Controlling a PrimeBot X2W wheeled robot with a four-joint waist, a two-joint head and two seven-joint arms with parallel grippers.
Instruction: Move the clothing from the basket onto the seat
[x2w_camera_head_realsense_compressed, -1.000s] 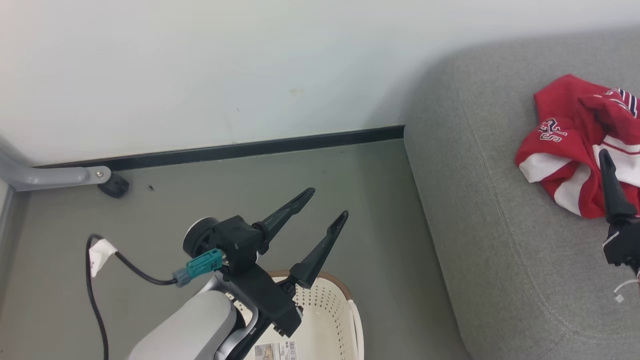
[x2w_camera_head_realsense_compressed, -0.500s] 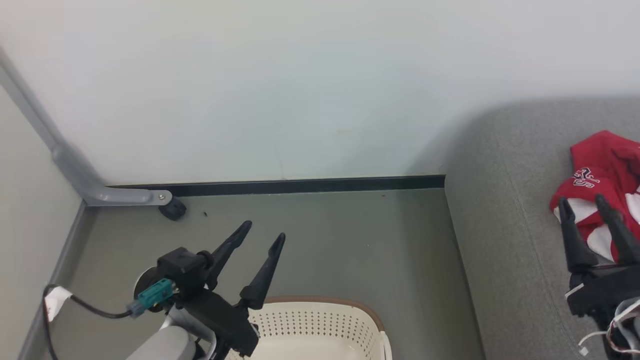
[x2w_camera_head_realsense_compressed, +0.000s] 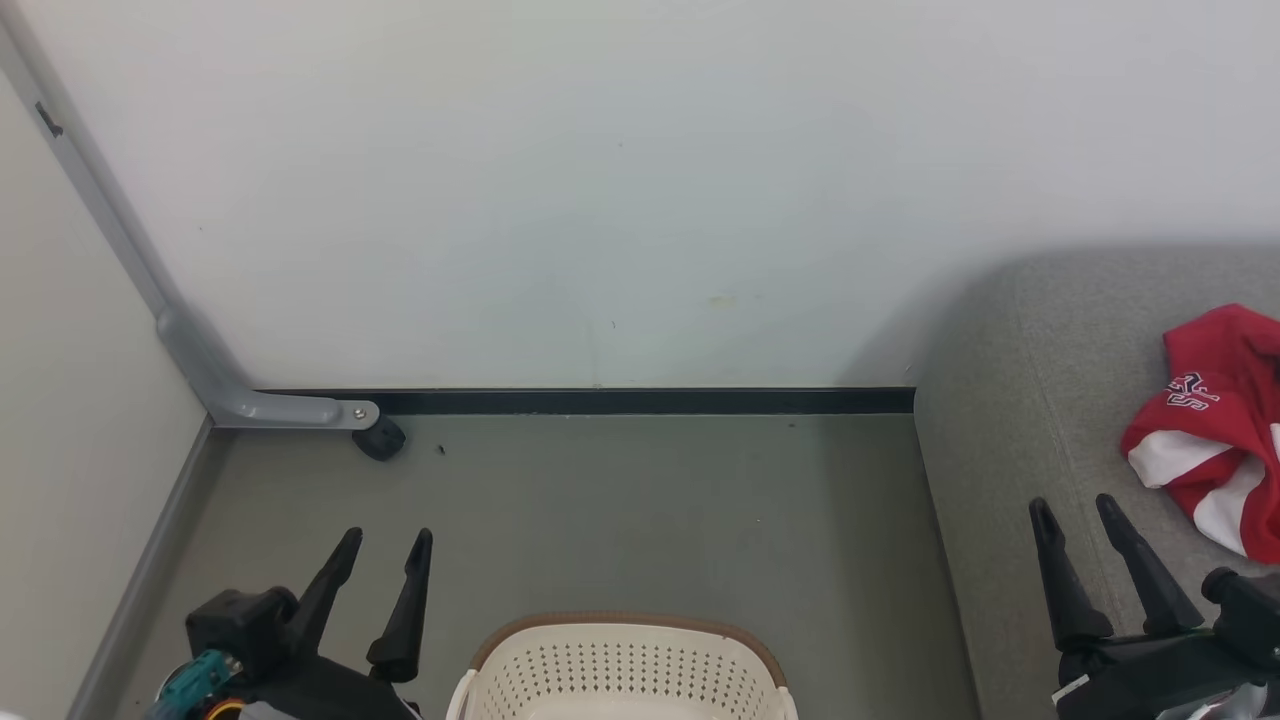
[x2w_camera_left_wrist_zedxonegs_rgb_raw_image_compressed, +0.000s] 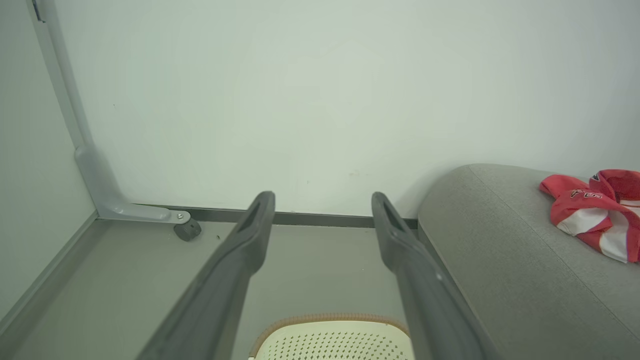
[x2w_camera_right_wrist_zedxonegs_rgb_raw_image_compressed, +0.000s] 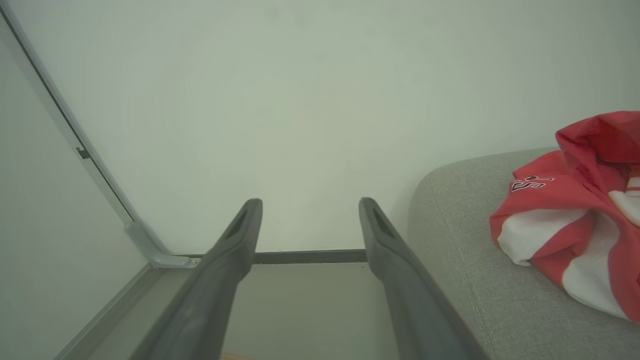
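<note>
A: Status in head view, left to right?
B: At 7 o'clock the left gripper (x2w_camera_head_realsense_compressed: 388, 538), fingers spread, nothing between them, over bare floor (x2w_camera_head_realsense_compressed: 640, 500). At 6 o'clock the basket (x2w_camera_head_realsense_compressed: 620, 622), just beside it and cut off by the bottom edge. Brown rim and far side visible.
A: Anything in it?
B: Can't tell, its bottom is out of frame. No red above the rim.
A: Right side?
B: From 3 to 5 o'clock the seat (x2w_camera_head_realsense_compressed: 1000, 450), rounded corner toward the wall (x2w_camera_head_realsense_compressed: 640, 200). At 5 o'clock the right gripper (x2w_camera_head_realsense_compressed: 1072, 503), above the seat, released, empty. At 3 o'clock the clothing (x2w_camera_head_realsense_compressed: 1215, 440), a red-and-white heap crumpled on the seat, near the right gripper's tips but apart from them.
A: Wrist views agree?
B: Yes. Each shows parted fingers with nothing held between. Left wrist view has the basket rim at 6 o'clock and the clothing at 3.
A: Which step?
B: My read: between transfers. Clothing is on the seat and neither gripper carries anything. Whether the task is done hinges on the basket.
A: Next move?
B: Tilt the head or bend at the waist to see the basket bottom. If there's fabric, lower one gripper inside the rim, pinch a fold, lift clear, swing toward 3 o'clock and drop it beside the heap. The left gripper looks closer.
</note>
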